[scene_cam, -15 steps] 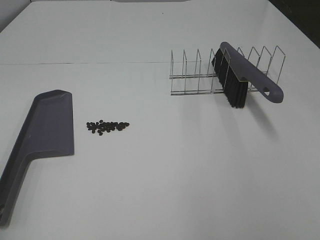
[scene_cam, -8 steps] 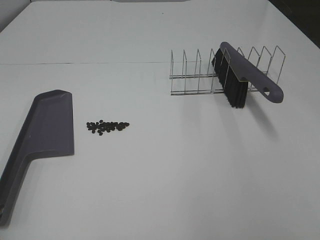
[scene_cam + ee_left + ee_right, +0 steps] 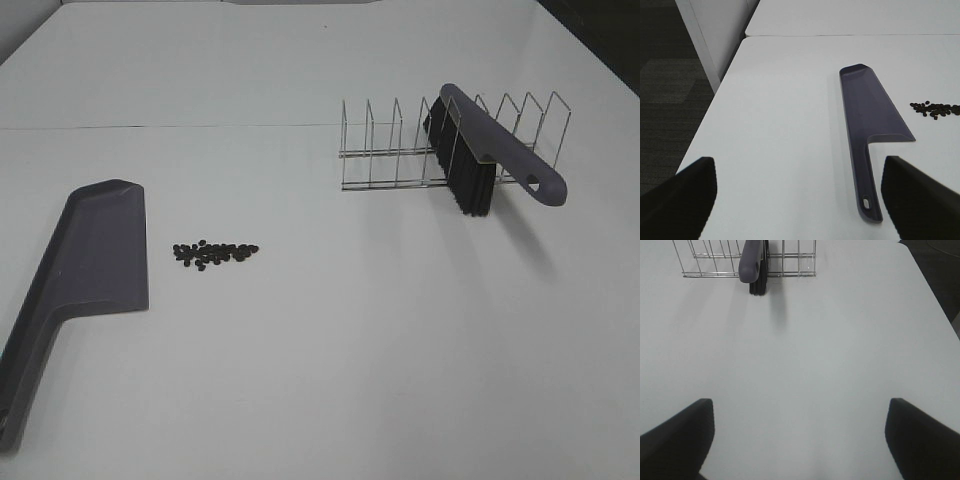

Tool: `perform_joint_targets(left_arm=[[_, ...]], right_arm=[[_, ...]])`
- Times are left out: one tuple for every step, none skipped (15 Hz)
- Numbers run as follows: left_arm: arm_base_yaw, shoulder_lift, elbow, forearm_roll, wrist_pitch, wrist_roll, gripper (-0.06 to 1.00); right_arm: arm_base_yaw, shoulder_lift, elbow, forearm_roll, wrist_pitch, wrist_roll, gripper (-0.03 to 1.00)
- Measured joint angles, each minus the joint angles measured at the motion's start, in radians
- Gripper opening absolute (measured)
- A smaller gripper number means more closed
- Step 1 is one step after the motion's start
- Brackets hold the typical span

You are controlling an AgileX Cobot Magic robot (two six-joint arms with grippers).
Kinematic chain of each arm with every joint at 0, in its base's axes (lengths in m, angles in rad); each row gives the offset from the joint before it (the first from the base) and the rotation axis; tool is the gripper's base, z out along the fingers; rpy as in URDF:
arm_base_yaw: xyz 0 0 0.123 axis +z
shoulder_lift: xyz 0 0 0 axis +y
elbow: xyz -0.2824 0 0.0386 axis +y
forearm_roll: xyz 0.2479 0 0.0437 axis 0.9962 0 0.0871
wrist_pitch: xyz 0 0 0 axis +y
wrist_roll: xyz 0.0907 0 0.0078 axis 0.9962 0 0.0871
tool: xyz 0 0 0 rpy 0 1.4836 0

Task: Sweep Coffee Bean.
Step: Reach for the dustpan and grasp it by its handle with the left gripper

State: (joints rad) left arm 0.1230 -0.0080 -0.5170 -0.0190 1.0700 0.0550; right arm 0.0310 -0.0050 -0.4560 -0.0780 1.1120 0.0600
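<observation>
Dark brown coffee bean pile (image 3: 214,253) unswept on table (image 3: 350,360), just beside purple dustpan (image 3: 95,255). Brush (image 3: 480,150) parked in wire rack (image 3: 385,150). Left gripper (image 3: 799,200), right gripper (image 3: 801,440): released, empty. Sweeping not yet begun.

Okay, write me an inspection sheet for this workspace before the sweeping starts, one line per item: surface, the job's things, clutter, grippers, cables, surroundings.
Surface: white table, bare apart from the items below; a seam runs across the far part.
Job's things: coffee beans in one small pile on the left half; dustpan lying flat just left of them, not touching, handle toward the near edge; brush resting in the wire rack, bristles down.
Clutter: nothing seen.
Grippers: left gripper open, holding nothing, facing the dustpan handle; right gripper open, holding nothing, facing the brush.
Cables: a thin one on the dark floor beyond the table's right edge.
Surroundings: dark floor beside the table's left edge.
</observation>
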Motion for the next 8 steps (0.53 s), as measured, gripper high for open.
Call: perform_joint_targets(left_arm=[[0.000, 0.000, 0.000, 0.000, 0.000, 0.000, 0.82], [0.000, 0.000, 0.000, 0.000, 0.000, 0.000, 0.82], [0.000, 0.000, 0.000, 0.000, 0.000, 0.000, 0.82], [0.000, 0.000, 0.000, 0.000, 0.000, 0.000, 0.82], [0.000, 0.001, -0.001, 0.000, 0.000, 0.000, 0.82], [0.000, 0.039, -0.029, 0.000, 0.002, 0.000, 0.81], [0.000, 0.082, -0.058, 0.001, 0.000, 0.000, 0.81], [0.000, 0.134, -0.090, 0.013, -0.005, 0.000, 0.81]], right_arm=[[0.000, 0.000, 0.000, 0.000, 0.000, 0.000, 0.79], [0.000, 0.000, 0.000, 0.000, 0.000, 0.000, 0.79], [0.000, 0.000, 0.000, 0.000, 0.000, 0.000, 0.79], [0.000, 0.000, 0.000, 0.000, 0.000, 0.000, 0.79], [0.000, 0.000, 0.000, 0.000, 0.000, 0.000, 0.79], [0.000, 0.000, 0.000, 0.000, 0.000, 0.000, 0.79], [0.000, 0.000, 0.000, 0.000, 0.000, 0.000, 0.79], [0.000, 0.000, 0.000, 0.000, 0.000, 0.000, 0.79]])
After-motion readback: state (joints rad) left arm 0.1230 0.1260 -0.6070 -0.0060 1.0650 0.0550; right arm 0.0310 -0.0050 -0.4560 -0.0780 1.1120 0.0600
